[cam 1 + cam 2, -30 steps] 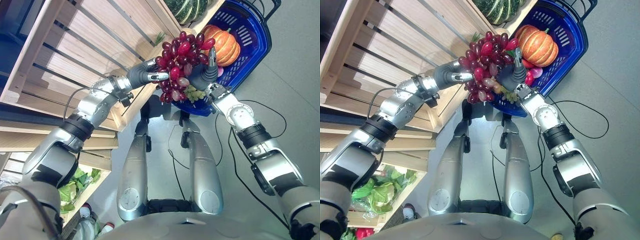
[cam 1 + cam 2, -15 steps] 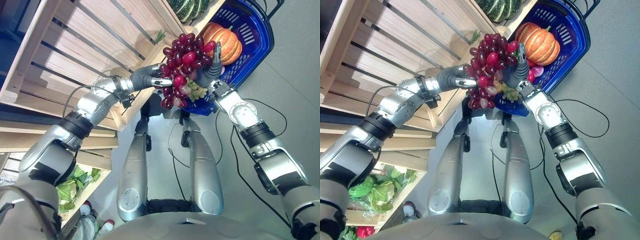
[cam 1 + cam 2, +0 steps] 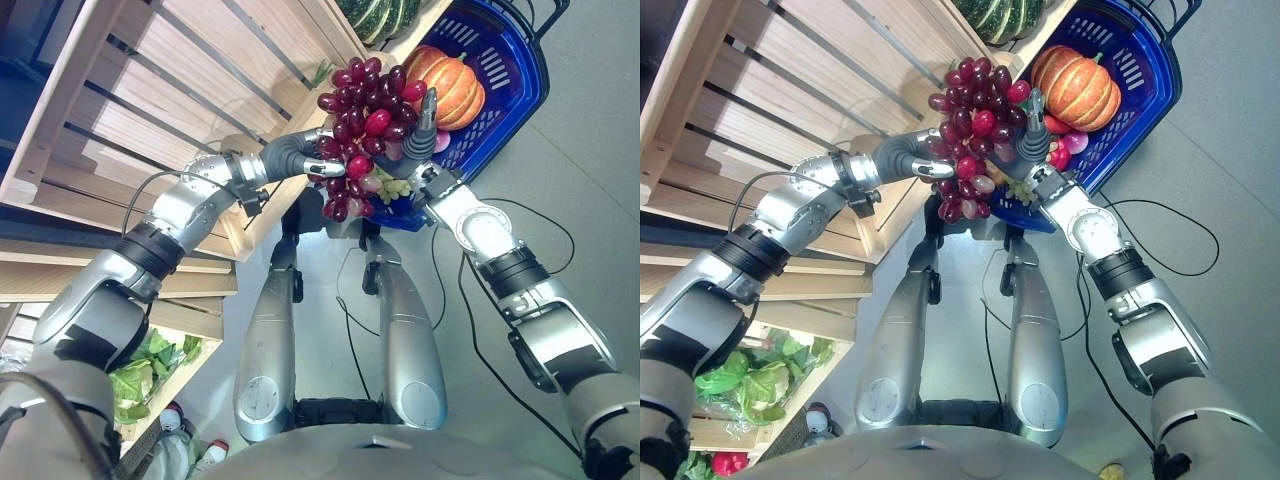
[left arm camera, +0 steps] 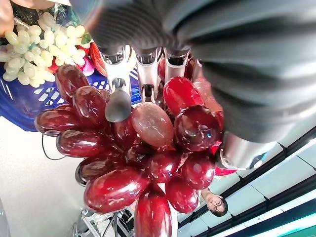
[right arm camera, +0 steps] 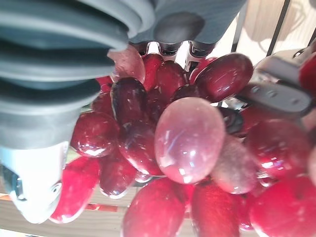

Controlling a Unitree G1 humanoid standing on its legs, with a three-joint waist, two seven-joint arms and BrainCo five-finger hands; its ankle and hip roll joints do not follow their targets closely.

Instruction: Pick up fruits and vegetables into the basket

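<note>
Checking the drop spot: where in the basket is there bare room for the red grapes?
Bare blue basket floor lies beyond the pumpkin, toward the far rim. The near end is crowded: green grapes, the left hand gripping the red grapes, the right hand open against them.

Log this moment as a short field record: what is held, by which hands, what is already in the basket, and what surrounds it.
held item: bunch of dark red grapes, lifted just in front of the basket's near rim
left hand: fingers curled into the bunch from the shelf side
right hand: against the bunch on the basket side, fingers hidden among the grapes
basket: blue plastic shopping basket on the floor
in basket: orange ribbed pumpkin, small cluster of green grapes, a small pink-red item
nearby: slatted wooden shelf; striped green squash on it
</note>
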